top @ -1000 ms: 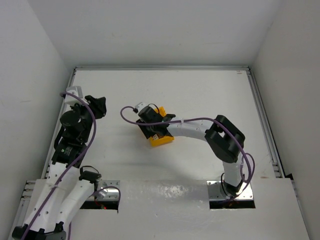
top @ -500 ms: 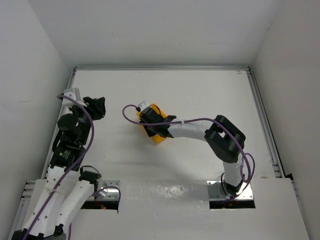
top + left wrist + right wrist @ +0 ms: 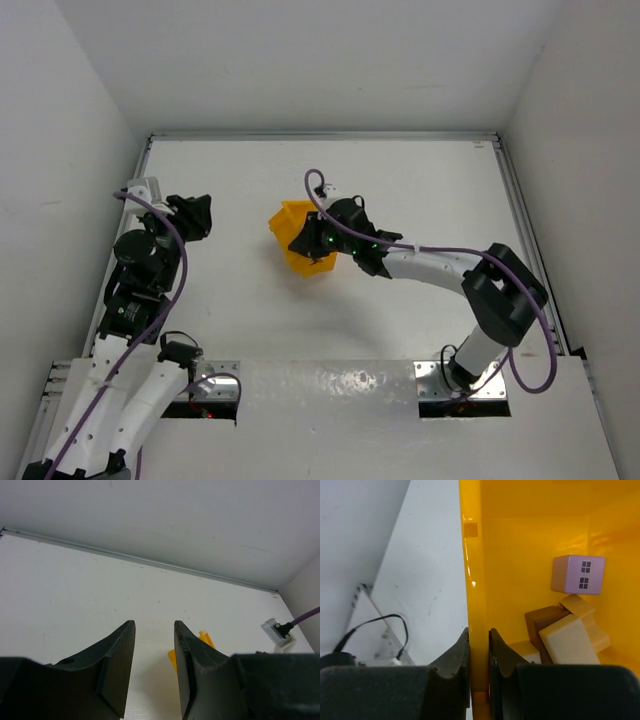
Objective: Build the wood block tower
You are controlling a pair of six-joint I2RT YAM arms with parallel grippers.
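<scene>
Blocks [image 3: 565, 630]: lying heaped, tan and brown, in one corner inside the yellow bin [image 3: 530, 555], with a purple-faced cube [image 3: 577, 573] sitting just beside the heap. Right gripper [image 3: 479, 635]: pinching the bin's side wall between almost closed fingers, holding the bin tilted over the table [image 3: 420, 180]. Left gripper [image 3: 154, 630]: hanging near the table's left edge, fingers parted, gripping nothing.

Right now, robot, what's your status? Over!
Right fingers shut on yellow bin wall, bin tipped. Left fingers open, empty, off to the side. Loose wood blocks heaped inside bin, no tower yet. Bin walls in the way.
</scene>
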